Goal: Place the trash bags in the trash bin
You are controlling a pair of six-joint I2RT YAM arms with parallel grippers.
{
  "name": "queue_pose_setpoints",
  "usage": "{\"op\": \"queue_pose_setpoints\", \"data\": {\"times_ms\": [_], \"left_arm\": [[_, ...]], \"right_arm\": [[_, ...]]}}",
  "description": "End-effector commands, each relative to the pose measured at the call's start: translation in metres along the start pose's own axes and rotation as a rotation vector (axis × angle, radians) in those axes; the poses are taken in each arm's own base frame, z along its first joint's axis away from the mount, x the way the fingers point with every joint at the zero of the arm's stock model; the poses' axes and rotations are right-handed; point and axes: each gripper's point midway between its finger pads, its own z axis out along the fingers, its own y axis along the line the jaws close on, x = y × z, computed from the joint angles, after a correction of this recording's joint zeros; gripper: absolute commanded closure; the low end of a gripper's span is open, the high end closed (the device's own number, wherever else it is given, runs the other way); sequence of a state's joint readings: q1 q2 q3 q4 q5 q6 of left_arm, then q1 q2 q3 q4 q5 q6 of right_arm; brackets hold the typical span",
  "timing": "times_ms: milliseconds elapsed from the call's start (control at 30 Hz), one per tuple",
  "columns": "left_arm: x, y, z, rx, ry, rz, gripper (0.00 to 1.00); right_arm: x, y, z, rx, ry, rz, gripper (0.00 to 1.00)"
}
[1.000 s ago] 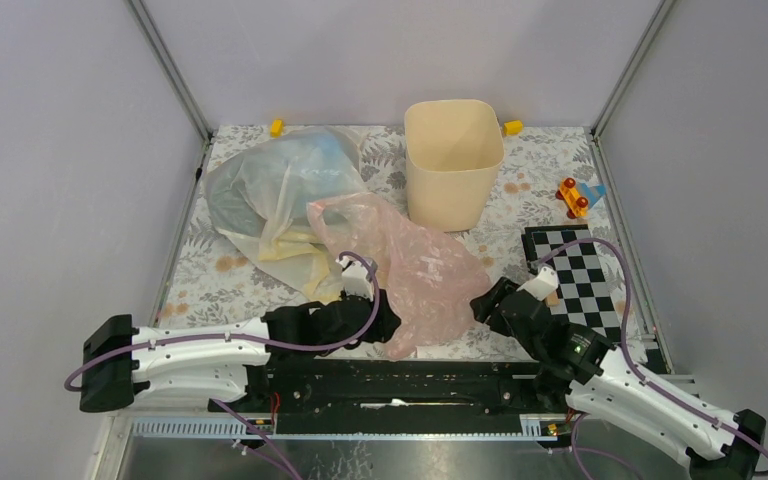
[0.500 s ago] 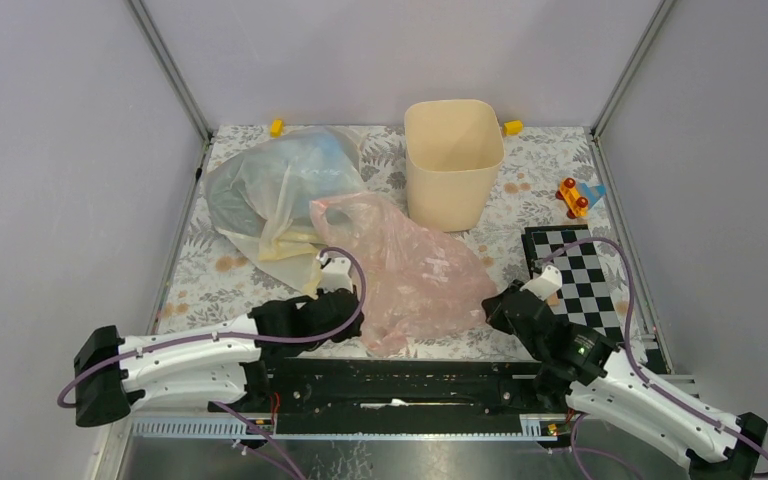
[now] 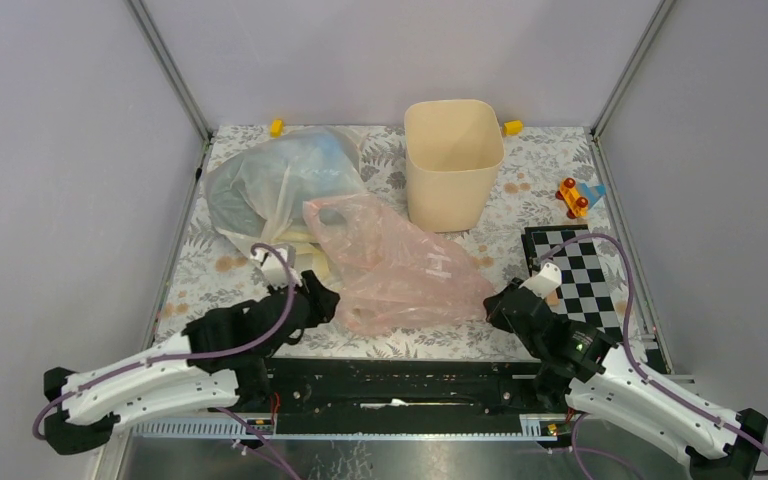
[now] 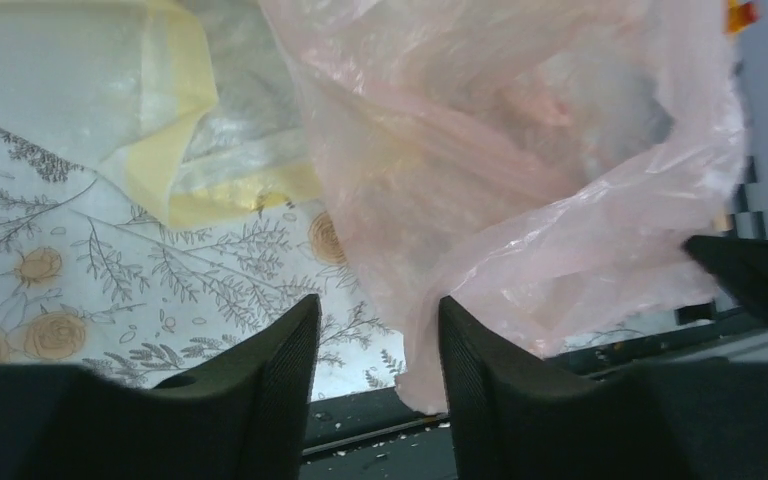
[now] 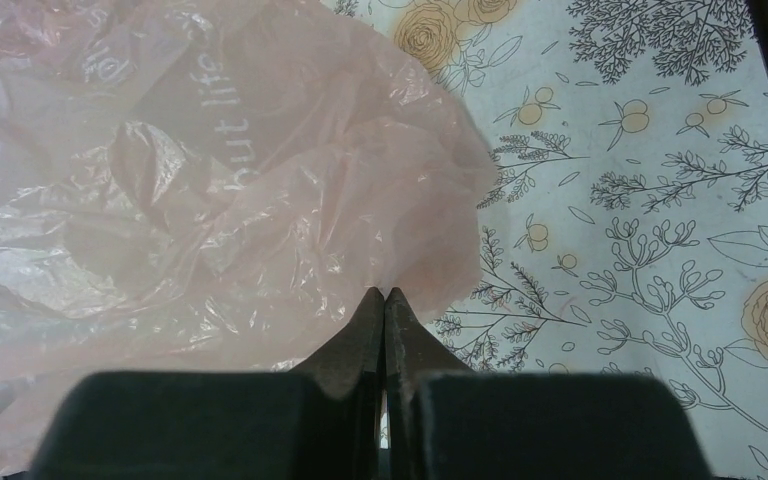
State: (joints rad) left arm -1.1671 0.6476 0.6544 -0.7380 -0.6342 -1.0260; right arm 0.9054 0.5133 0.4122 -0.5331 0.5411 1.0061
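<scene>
The pale pink trash bag (image 3: 400,270) lies crumpled mid-table, in front of the cream trash bin (image 3: 452,160), which stands upright and apart from it. A pale yellow and a bluish-clear trash bag (image 3: 280,190) are heaped at the back left. My right gripper (image 3: 493,300) is shut on the pink bag's right edge; the wrist view has the film (image 5: 210,200) pinched at the closed tips (image 5: 385,296). My left gripper (image 3: 326,300) is open at the bag's near left corner. That corner (image 4: 520,230) hangs between the fingers, against the right finger (image 4: 470,380).
A black-and-white checkerboard (image 3: 575,275) lies at the right, just behind my right gripper. A red-and-yellow toy (image 3: 572,197) sits at the right edge. Small yellow blocks (image 3: 276,127) (image 3: 512,127) rest at the back. Grey walls close in three sides.
My right gripper has shut on the pink bag's right edge. The left arm has pulled back to the left, its jaws narrowing, then reopening. The bag's near end has shifted away from the front edge.
</scene>
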Motion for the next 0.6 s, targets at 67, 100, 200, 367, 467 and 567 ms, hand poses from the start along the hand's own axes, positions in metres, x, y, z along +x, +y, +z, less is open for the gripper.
{"op": "queue_pose_setpoints", "data": {"times_ms": [67,100,200,367,467,567], "left_arm": [[-0.019,-0.053,-0.030,0.371,-0.043,-0.036,0.22],[-0.012,-0.068,-0.038,0.467,-0.009,-0.024,0.16],[0.003,-0.091,-0.048,0.616,0.056,0.029,0.02],[0.046,-0.095,-0.029,0.573,0.241,0.163,0.01],[0.064,-0.085,-0.009,0.468,0.302,0.210,0.02],[0.066,-0.065,0.008,0.329,0.288,0.222,0.05]], "right_arm": [[-0.019,0.013,-0.005,-0.025,-0.055,0.013,1.00],[-0.019,0.014,-0.006,-0.030,-0.054,0.013,1.00],[-0.019,0.016,-0.006,-0.038,-0.052,0.017,1.00],[-0.020,0.021,-0.006,-0.054,-0.049,0.014,1.00],[-0.021,0.023,-0.007,-0.055,-0.048,0.011,1.00],[-0.022,0.024,-0.008,-0.061,-0.048,0.010,1.00]]}}
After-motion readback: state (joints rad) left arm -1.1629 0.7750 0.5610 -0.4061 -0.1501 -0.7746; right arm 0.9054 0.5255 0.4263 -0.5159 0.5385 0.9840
